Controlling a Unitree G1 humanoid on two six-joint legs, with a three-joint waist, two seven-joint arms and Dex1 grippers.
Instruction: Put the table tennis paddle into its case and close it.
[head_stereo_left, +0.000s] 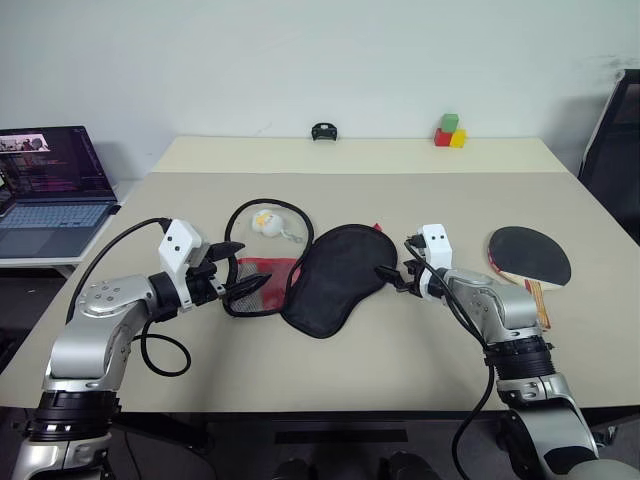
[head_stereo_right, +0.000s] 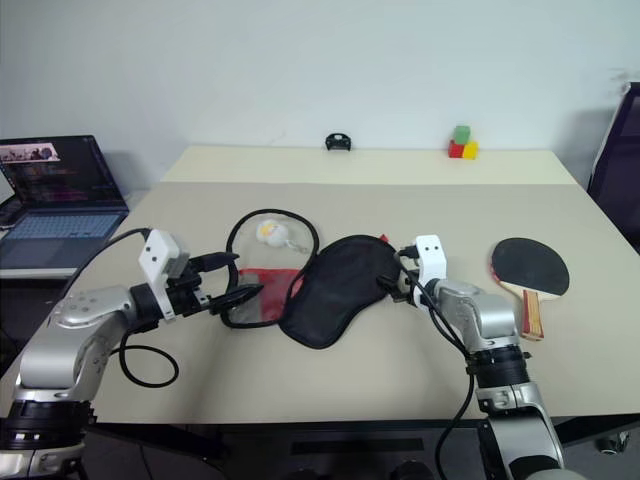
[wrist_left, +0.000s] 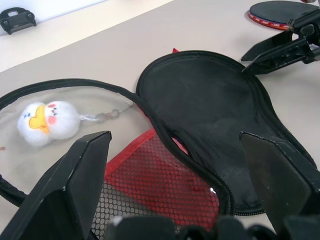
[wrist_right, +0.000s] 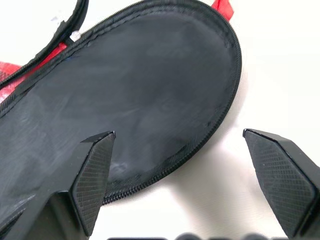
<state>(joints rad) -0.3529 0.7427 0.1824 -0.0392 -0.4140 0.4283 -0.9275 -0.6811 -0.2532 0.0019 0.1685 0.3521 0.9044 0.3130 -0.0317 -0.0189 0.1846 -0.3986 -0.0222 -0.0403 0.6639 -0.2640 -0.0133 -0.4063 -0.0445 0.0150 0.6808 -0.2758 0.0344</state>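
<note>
Left pincer (head_stereo_left: 243, 272) wide open, right pincer (head_stereo_left: 392, 273) wide open

table (head_stereo_left: 330, 350) beige | on it: case (head_stereo_left: 335, 275), paddle (head_stereo_left: 530, 255), coloured blocks (head_stereo_left: 449, 131), black clip (head_stereo_left: 323, 131)

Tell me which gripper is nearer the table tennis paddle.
Right. The right gripper hovers open at the case's edge, with bare table between it and the table tennis paddle; the left gripper is beyond the case, farther away.

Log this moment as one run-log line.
case: unzipped, flat on table | paddle: on table, outside case | left gripper: open at case's red mesh end | right gripper: open at case's edge
</note>
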